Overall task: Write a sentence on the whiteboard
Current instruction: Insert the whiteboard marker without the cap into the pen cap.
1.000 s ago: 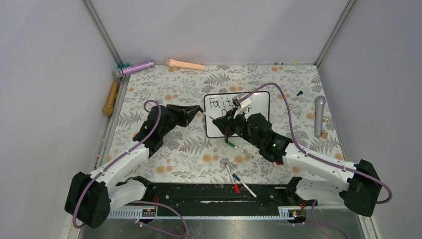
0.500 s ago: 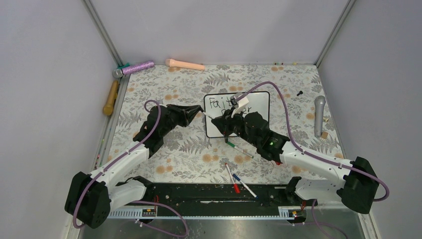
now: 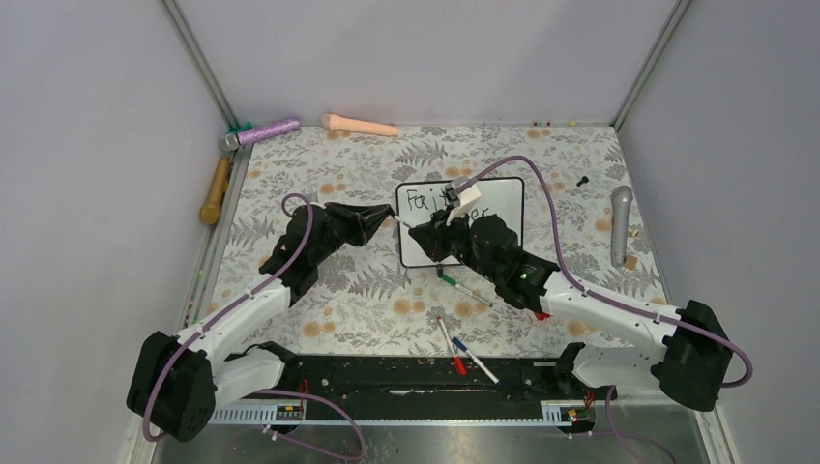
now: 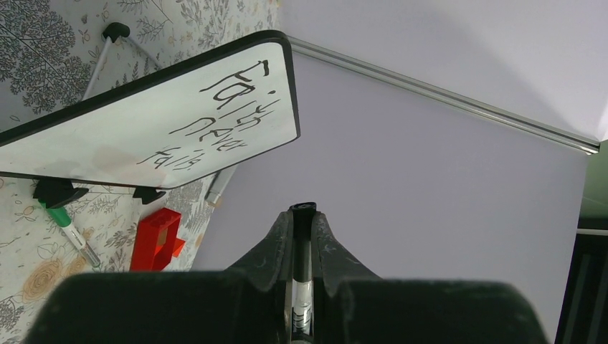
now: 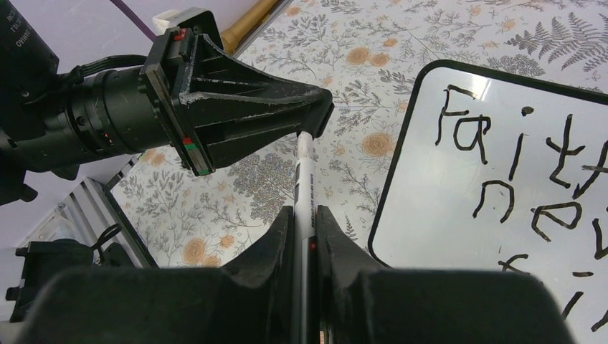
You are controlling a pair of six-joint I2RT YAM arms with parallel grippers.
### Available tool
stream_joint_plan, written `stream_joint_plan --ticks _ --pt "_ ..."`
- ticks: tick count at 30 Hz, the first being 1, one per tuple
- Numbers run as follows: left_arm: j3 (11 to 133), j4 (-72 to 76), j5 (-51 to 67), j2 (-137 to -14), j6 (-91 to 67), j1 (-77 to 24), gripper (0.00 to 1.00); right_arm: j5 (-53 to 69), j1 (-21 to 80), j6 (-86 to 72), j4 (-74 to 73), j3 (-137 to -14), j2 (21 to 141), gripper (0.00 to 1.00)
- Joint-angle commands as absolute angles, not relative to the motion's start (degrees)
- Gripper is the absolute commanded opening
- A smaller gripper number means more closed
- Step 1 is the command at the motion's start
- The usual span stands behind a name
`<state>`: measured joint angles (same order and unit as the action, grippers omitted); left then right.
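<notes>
right arm [image 3: 580,300] edged left along whiteboard's [image 3: 508,198] left edge | right fingers [image 5: 287,226] clamped on marker [image 5: 305,172] | left fingers [image 4: 281,233] clamped on its other end, just left of whiteboard

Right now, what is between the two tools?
A white marker bridges them: the left tool pinches one end, the right tool the other. The right wrist view shows it.

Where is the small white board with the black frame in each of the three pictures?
Top view: the glossy white board with a thin black frame sits at the picture's centre.
Left wrist view: board upper left, seen slanted.
Right wrist view: board right side, cut off by the edge.
Shared landmark: the black handwritten word "Faith" on it.
</notes>
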<state>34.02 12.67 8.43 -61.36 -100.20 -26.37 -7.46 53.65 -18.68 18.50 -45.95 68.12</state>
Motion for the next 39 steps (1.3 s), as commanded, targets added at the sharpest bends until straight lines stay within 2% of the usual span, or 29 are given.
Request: stream_joint_plan --ticks 1,8,15,27,39 --pt "33.8 16.2 9.9 -61.6 -101.6 -26.3 0.00 -10.9 54.3 -17.8 19.0 -49.1 69.1 0.00" --pt "34.0 14.4 5.7 -60.3 -100.2 -27.1 0.00 -18.2 54.8 -16.6 16.8 -52.7 73.0 0.00" --pt "36.5 9.6 -1.9 -58.8 -97.2 -30.2 0.00 -19.0 56.4 -14.4 19.0 -57.0 79.0 0.00" --pt "36.6 9.7 -8.0 -58.5 -99.2 -40.7 0.00 -17.0 57.7 -7.6 39.7 -56.4 89.1 0.00" --pt "35.6 10.6 -8.0 -58.4 -98.9 -42.8 0.00 -14.6 57.6 -8.3 33.2 -60.1 90.5 0.00"
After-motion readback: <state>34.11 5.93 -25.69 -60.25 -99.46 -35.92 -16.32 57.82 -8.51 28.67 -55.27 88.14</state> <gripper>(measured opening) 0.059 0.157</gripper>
